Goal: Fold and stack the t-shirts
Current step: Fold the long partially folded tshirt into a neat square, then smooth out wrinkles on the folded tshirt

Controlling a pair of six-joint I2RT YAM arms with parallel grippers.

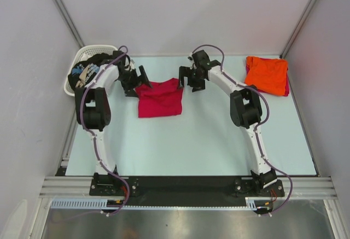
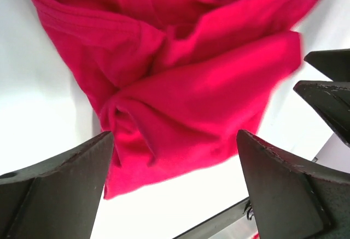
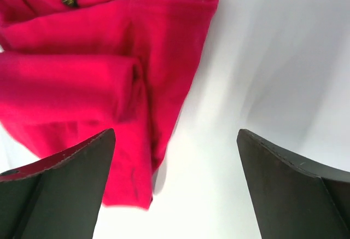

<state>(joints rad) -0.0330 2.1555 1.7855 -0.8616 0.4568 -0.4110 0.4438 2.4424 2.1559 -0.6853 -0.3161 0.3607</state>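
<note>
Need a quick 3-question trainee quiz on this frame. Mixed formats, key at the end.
1. True or false: the red t-shirt lies inside the white basket.
2. Multiple choice: where is the orange t-shirt? A) at the far right corner of the table; B) in the basket; C) under the red t-shirt.
3. Fill in: the left gripper and the right gripper both have their jaws ____.

Key: 1 false, it lies on the table between the two grippers; 2 A; 3 open.
</note>
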